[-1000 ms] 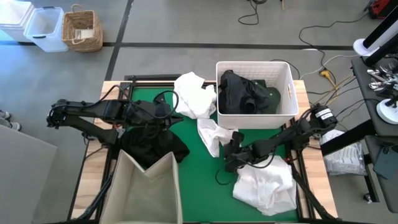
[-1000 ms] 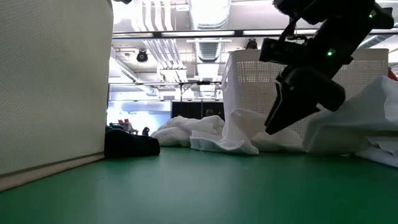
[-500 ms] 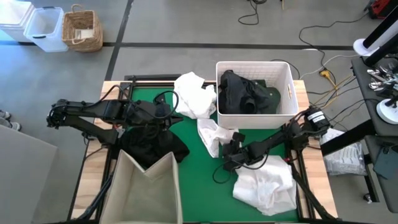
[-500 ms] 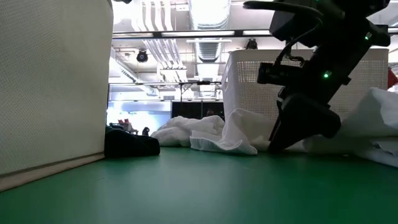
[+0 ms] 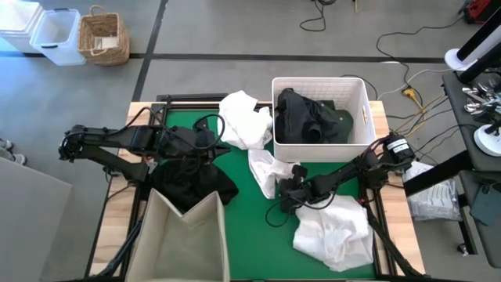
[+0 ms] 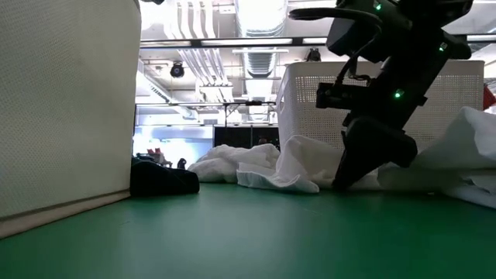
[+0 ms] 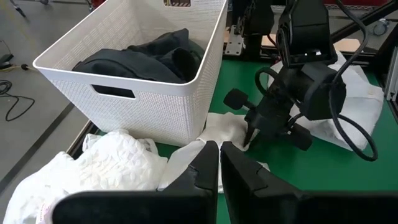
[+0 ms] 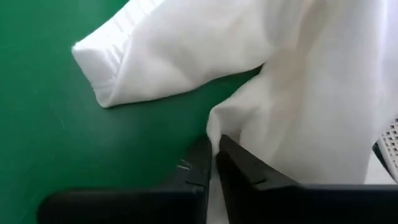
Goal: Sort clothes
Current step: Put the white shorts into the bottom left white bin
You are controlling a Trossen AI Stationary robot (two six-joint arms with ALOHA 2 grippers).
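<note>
**Soft cloth, perforated plastic, matt green mat**

The white garment (image 8: 186,56) is soft, matt, creased cloth with a ribbed hem. The white basket (image 7: 143,87) is rigid plastic with a fine perforated lattice. The beige bin (image 6: 62,108) looks like coarse woven fabric. The table mat (image 6: 256,232) is smooth, faintly sheened green; its border (image 5: 129,227) seems pale wood

Grey concrete floor (image 5: 235,27) w/ dark seam lines; wicker basket (image 5: 103,37) beside clear plastic tubs (image 5: 55,35) at far left corner; loose cables (image 5: 399,47) trailing on floor at right; ceiling ducts & pipes (image 6: 209,23) overhead — bright lit room beyond, dark equipment silhouettes far back.
</note>
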